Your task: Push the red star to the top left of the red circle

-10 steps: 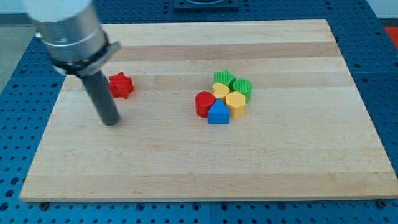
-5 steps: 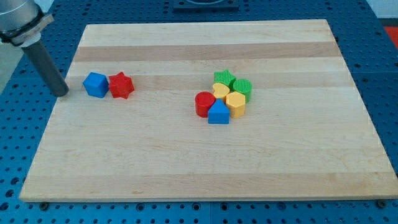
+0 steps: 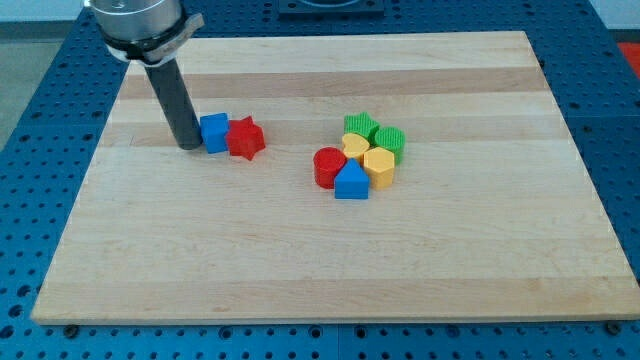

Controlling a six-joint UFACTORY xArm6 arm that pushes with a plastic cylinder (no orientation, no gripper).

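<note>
The red star [image 3: 245,138] lies left of the board's middle, touching a blue cube [image 3: 214,132] on its left. My tip [image 3: 188,146] rests against the blue cube's left side. The red circle [image 3: 328,167] stands to the star's right, at the left edge of a tight cluster of blocks, with a gap between it and the star.
The cluster holds a green star [image 3: 359,127], a green circle [image 3: 390,141], a yellow heart [image 3: 356,147], a yellow hexagon [image 3: 379,167] and a blue triangle-topped block [image 3: 351,182]. The wooden board [image 3: 300,260] lies on a blue perforated table.
My tip swung from the board's left edge to the blue cube's left side. The blue cube and red star have slid together to the right, toward the red circle.
</note>
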